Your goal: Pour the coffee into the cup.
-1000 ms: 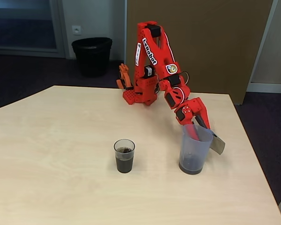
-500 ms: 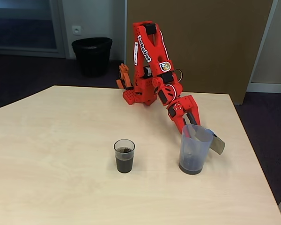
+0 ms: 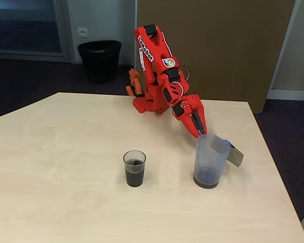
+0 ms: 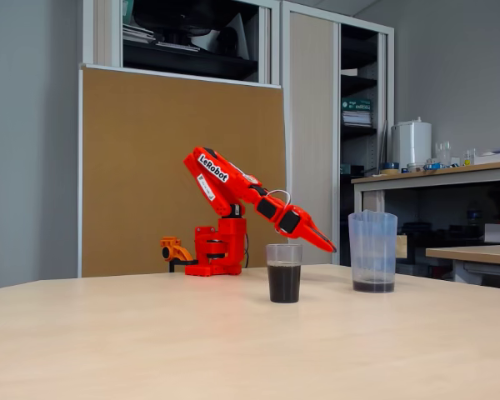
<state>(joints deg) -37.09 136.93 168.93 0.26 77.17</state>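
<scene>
The cup (image 3: 135, 168) (image 4: 284, 272) stands upright near the middle of the table, about half full of dark coffee (image 3: 135, 176) (image 4: 284, 283). To its right in both fixed views stands a taller bluish translucent jug (image 3: 210, 161) (image 4: 372, 250) with a grey handle and a thin dark layer at its bottom. My red gripper (image 3: 199, 132) (image 4: 325, 245) hangs just behind the jug's rim, pointing down, apart from the jug. Its fingers lie together with nothing between them.
The pale wooden table (image 3: 66, 202) has free room to the left and front of the cup. The arm's red base (image 3: 149, 104) stands at the far edge. A black bin (image 3: 99, 59) is on the floor behind. The table's right edge runs close to the jug.
The gripper has let go of the jug's rim and drawn back and to the left. Jug and cup stay in place.
</scene>
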